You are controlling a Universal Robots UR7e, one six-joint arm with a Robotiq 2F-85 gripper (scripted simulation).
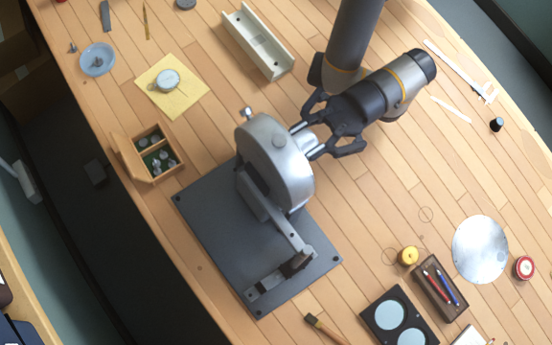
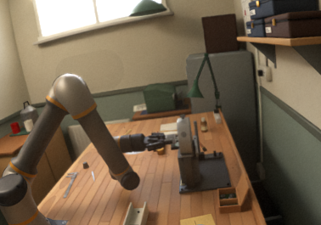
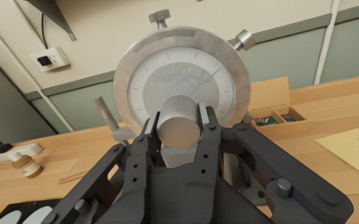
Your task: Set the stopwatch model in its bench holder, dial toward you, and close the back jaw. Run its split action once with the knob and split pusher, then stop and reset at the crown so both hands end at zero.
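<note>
The ribbed silver knob (image 3: 177,125) sticks out from the middle of the stopwatch dial, and I have it gripped in my gripper (image 1: 306,139) (image 3: 176,120). The stopwatch model (image 1: 276,163) (image 2: 184,135) (image 3: 182,81) stands upright in its bench holder (image 1: 257,239) on a dark grey base plate, dial toward my wrist camera. Its crown (image 3: 159,17) rises at the top. The split pusher (image 3: 245,39) juts from the upper right rim. One hand points to the upper right of the dial. The back jaw's lever (image 1: 285,230) runs along the holder behind the case.
A small wooden parts box (image 1: 154,153) sits left of the holder, beside a yellow cloth with a small pocket watch (image 1: 166,80). A white channel (image 1: 257,40) lies behind. A metal disc (image 1: 479,249), pen tray (image 1: 439,287) and lens case (image 1: 398,321) lie at the right front.
</note>
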